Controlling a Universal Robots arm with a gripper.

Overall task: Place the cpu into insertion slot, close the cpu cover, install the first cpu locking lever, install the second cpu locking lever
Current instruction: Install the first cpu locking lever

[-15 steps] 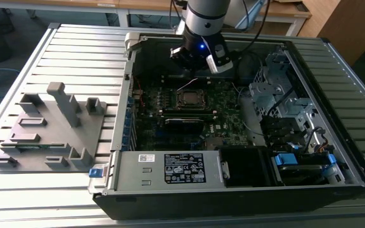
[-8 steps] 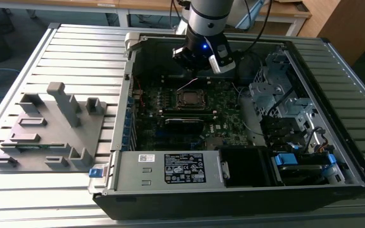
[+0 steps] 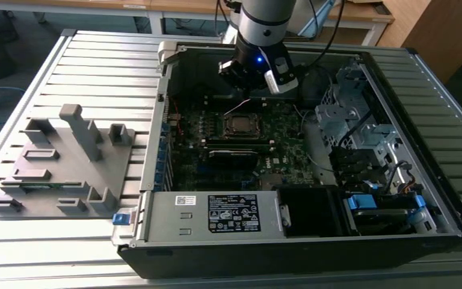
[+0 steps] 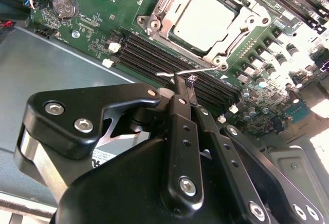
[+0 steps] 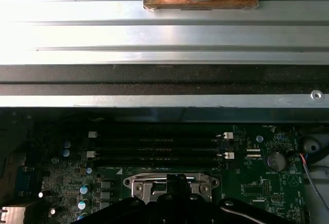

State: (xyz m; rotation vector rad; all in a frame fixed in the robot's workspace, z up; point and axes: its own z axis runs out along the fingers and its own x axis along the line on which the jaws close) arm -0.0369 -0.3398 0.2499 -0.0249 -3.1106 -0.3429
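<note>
The cpu (image 4: 205, 21) lies flat in the insertion slot (image 3: 242, 125) on the green motherboard, its silver top showing. The cpu cover (image 4: 160, 5) is down around it as a metal frame. A thin wire locking lever (image 4: 167, 73) stands raised off the socket's edge, over the black memory slots. My gripper (image 4: 184, 82) is shut, and its tip is at the lever's hooked end; whether the wire is pinched or only touched is unclear. In the exterior view the gripper (image 3: 251, 91) hangs inside the open case just behind the socket. In the first wrist view the gripper (image 5: 177, 182) overlaps the socket frame.
Memory slots (image 4: 169, 62) run beside the socket. A drive cage (image 3: 351, 120) and cables fill the exterior view's right. The power supply (image 3: 215, 214) sits at the case's front. A grey fixture plate (image 3: 62, 162) lies on the slatted table at the exterior view's left.
</note>
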